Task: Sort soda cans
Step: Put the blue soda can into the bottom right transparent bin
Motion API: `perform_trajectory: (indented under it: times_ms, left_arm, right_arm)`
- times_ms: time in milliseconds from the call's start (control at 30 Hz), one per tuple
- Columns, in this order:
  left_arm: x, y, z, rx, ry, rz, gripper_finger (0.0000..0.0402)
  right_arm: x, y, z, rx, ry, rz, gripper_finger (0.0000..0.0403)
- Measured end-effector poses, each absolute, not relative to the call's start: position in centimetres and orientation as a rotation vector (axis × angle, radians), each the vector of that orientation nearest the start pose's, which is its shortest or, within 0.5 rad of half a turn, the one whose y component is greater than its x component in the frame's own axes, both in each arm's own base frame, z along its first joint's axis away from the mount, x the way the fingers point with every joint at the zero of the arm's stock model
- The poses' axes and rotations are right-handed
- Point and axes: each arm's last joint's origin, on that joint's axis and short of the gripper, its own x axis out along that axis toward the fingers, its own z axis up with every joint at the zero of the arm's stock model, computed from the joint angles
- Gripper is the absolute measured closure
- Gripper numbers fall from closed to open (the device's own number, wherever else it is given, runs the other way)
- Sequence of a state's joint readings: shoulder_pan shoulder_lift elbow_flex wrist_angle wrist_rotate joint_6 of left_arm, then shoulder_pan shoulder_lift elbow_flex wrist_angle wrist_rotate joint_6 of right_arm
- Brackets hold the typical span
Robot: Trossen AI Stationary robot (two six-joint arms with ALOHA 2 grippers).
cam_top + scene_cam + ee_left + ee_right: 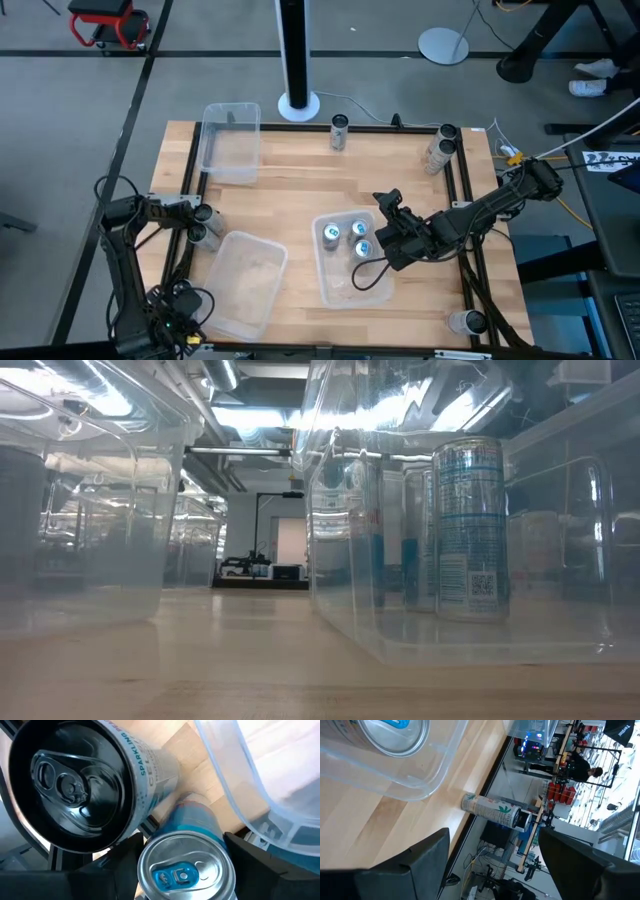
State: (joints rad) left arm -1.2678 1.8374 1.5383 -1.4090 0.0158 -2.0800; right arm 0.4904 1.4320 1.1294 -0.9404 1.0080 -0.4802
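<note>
Three soda cans stand at the table's left edge: two black-topped ones [75,785] and, beside them, a silver one with a blue tab [185,870]. My left gripper [200,228] points straight down over the silver can, one finger on each side. Three silver cans [350,238] stand in the clear middle bin [335,290], also visible in the low view [470,530]. My right gripper [385,238] hangs open and empty at that bin's right wall; its fingers [420,865] stand wide apart. My left gripper has the silver can's upper wall, just under the rim [145,852], between its two fingers [245,852]. It comes from above, pointing down. The can stands upright on the table, next to the black-topped cans.
Two empty clear bins lie at the far left [232,142] and the near left [243,282]. Single cans stand at the far edge [339,130] and the near right corner [468,322], and two at the far right corner. A black rail [190,190] borders the table.
</note>
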Motion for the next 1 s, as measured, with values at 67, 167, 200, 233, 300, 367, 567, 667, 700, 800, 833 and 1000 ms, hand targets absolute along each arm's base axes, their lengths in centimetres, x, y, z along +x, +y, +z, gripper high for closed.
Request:
perform_trajectory:
  times_ms: [67, 167, 200, 233, 300, 367, 567, 667, 700, 800, 833, 1000]
  left_arm:
    - [9.8, -31.5, 25.2, -0.53, 1.478, 0.736, 0.0169]
    - [10.1, -31.8, 26.1, -0.57, 1.492, 0.718, 0.0167]
    - [10.2, -31.9, 26.4, -0.578, 1.495, 0.709, 0.0166]
    - [10.3, -32.0, 26.7, -0.584, 1.496, 0.698, 0.0166]
    - [10.5, -32.3, 27.3, -0.611, 1.508, 0.677, 0.0167]
    - [10.5, -32.2, 28.2, -0.61, 1.512, 0.665, 0.0168]
    - [10.5, -32.0, 31.7, -0.632, 1.514, 0.634, 0.0168]
    - [10.7, -31.9, 33.3, -0.671, 1.518, 0.582, 0.0168]
    - [10.8, -31.9, 33.7, -0.681, 1.516, 0.565, 0.0168]
    - [10.9, -31.5, 35.1, -0.725, 1.515, 0.533, 0.0168]
    - [10.9, -31.3, 35.6, -0.739, 1.513, 0.524, 0.0168]
    - [11.2, -30.0, 37.3, -0.788, 1.431, 0.479, 0.0168]
  right_arm:
    - [24.3, 10.2, 27.0, -1.29, 1.045, -0.227, 0.0098]
    - [24.3, 10.2, 27.0, -1.289, 1.045, -0.227, 0.0098]
    - [24.3, 10.2, 27.0, -1.289, 1.045, -0.227, 0.0098]
    - [24.3, 10.2, 27.1, -1.289, 1.044, -0.228, 0.0098]
    - [24.3, 10.2, 27.1, -1.288, 1.043, -0.228, 0.0098]
    - [24.3, 10.2, 27.1, -1.288, 1.043, -0.228, 0.0098]
    - [24.3, 10.2, 27.1, -1.287, 1.042, -0.228, 0.0098]
    - [24.3, 10.2, 27.1, -1.287, 1.042, -0.228, 0.0098]
    - [24.3, 10.2, 27.1, -1.287, 1.042, -0.228, 0.0098]
    - [24.3, 10.2, 27.1, -1.287, 1.042, -0.228, 0.0098]
    - [24.3, 10.2, 27.1, -1.287, 1.042, -0.228, 0.0098]
    - [24.3, 10.2, 27.1, -1.287, 1.042, -0.227, 0.0098]
